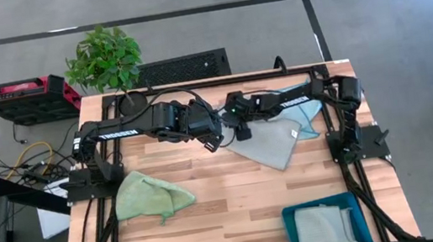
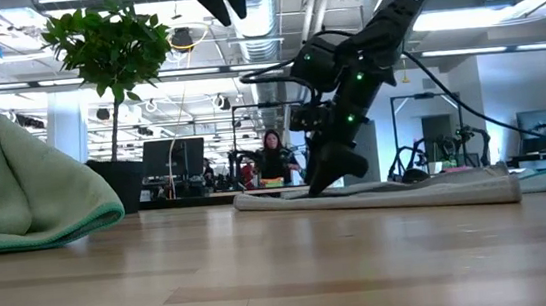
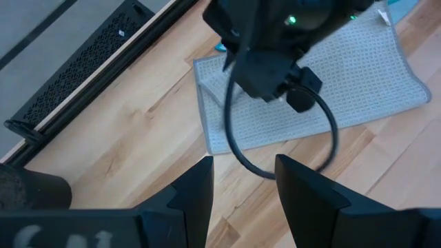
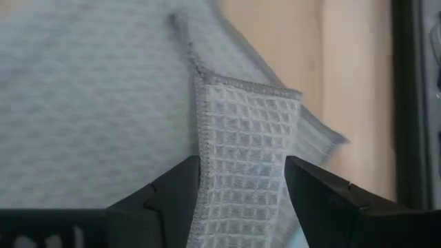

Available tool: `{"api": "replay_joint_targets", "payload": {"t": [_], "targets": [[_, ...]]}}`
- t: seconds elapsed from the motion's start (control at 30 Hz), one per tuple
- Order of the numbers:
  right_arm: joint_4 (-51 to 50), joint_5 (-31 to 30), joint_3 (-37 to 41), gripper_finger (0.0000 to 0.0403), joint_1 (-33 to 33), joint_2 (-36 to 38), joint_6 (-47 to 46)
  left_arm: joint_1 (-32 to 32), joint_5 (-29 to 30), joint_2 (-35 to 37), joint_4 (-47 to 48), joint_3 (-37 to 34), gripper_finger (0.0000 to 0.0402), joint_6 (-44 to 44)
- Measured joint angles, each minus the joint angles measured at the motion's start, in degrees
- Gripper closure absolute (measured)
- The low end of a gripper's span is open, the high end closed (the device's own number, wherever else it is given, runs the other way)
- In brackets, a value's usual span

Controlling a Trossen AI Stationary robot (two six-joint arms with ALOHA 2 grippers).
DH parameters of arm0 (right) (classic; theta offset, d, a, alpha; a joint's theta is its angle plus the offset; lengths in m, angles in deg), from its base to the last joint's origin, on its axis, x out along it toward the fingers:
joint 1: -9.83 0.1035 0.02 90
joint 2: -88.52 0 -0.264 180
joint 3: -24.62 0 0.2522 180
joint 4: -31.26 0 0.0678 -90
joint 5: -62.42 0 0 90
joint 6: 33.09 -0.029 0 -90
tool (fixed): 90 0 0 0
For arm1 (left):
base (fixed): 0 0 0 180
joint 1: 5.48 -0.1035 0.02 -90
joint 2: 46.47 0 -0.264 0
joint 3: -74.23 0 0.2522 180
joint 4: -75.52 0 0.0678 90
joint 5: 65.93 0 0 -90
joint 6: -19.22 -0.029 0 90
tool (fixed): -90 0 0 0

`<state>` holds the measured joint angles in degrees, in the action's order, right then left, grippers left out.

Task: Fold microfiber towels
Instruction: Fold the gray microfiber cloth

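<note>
Grey towel (image 1: 275,142) lies flat beneath my two lowered arms.
My right gripper (image 4: 241,200) straddles its raised corner, fingers spread, visible only by wrist; left gripper (image 3: 244,186) hovers released.

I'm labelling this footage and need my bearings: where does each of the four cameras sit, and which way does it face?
High view: overhead, straight down on the table, both arms.
Low view: table height, level into the room; right end effector on the grey towel.
Left wrist view: past the open left end effector to the right arm.
Right wrist view: open fingers around a raised towel corner.
All four share the grey towel.
</note>
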<state>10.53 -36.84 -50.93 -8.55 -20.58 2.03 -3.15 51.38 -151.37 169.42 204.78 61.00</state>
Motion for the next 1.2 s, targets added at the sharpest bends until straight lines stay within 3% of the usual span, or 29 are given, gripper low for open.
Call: {"api": "replay_joint_targets", "payload": {"t": [0.4, 0.57, 0.7, 0.87, 0.93, 1.1, 1.2], "targets": [[0.36, -3.94, -0.71, 0.0163, -5.72, 0.00, -1.81, 0.00, 0.00, 0.00, 0.00, 0.00, 0.0253, 0.02], [2.05, -8.23, -0.71, 0.0163, -6.61, 0.07, -3.61, 0.00, 0.00, 0.00, 0.00, 0.00, 0.0253, 0.02], [1.99, -8.90, -0.78, 0.0163, -5.69, 2.43, -3.65, 0.00, 0.00, 0.00, 0.02, 0.00, 0.0253, 0.04], [-7.96, -8.37, -0.71, 0.0163, -3.35, 9.65, -6.87, -0.01, -0.10, 0.00, 0.15, 0.00, 0.0253, 0.04], [-14.46, -4.47, -0.74, 0.0163, -2.63, 13.63, -10.71, -0.35, -1.26, -0.09, 0.30, -0.03, 0.0253, 0.05], [-31.72, 13.49, -0.76, 0.0163, -1.41, 20.65, -17.02, -1.06, -4.20, -0.31, 0.07, -3.03, 0.0253, 0.06], [-40.40, 17.02, -0.69, 0.0163, 0.57, 22.78, -17.14, -1.44, -3.84, -0.20, -2.01, -5.88, 0.0253, -4.55]]}}
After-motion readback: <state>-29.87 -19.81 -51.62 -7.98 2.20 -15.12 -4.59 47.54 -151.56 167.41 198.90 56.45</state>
